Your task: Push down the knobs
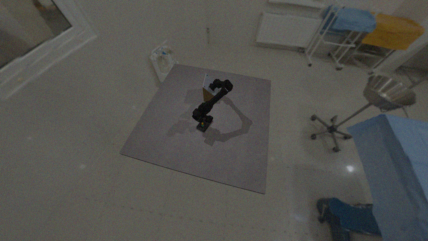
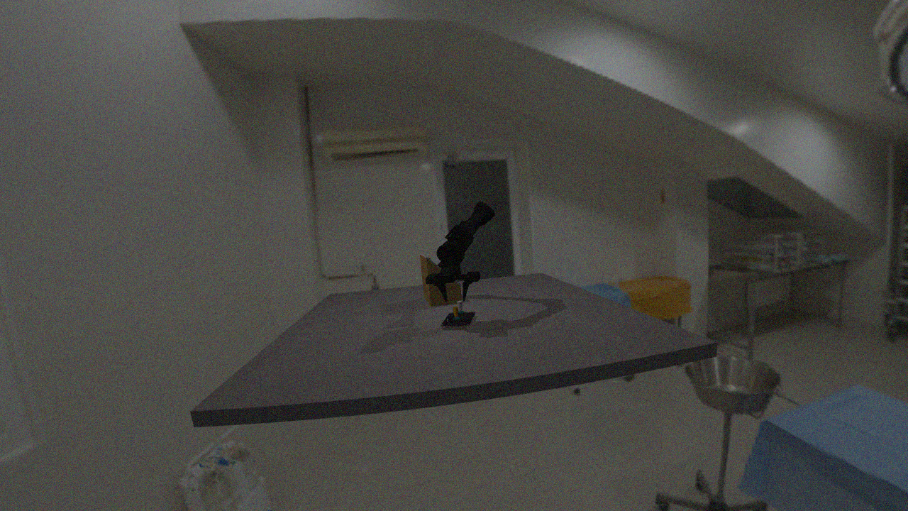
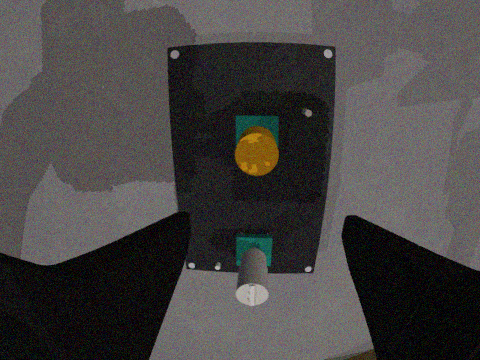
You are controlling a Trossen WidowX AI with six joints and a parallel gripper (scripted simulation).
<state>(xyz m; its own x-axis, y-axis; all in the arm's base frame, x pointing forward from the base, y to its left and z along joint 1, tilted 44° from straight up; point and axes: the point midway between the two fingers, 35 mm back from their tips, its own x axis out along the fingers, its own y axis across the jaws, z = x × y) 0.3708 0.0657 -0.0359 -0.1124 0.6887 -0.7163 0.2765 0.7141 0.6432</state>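
The dark circuit board [image 1: 204,129] [image 2: 466,319] [image 3: 210,70] stands on the table. A yellow knob [image 1: 202,123] [image 2: 455,311] [image 3: 256,156] stands over one teal potentiometer [image 3: 243,124]. A taller, thinner grey knob [image 2: 460,306] [image 3: 253,275] with a pale top stands over the other teal potentiometer [image 3: 241,245]. Both look upright. I cannot tell whether either knob touches its potentiometer. My gripper [image 2: 455,299] [image 3: 267,226] is open and empty above the board. In the wrist view its fingers are on either side of the board, nearer the grey knob. In the top view the arm hides the fingertips.
An upright orange-brown block [image 1: 207,95] [image 2: 438,296] with a whitish face stands on the table [image 1: 239,167] [image 2: 355,375] behind the board, close to the arm. Small pale posts show on the board, and shadows of the arm fall across the table.
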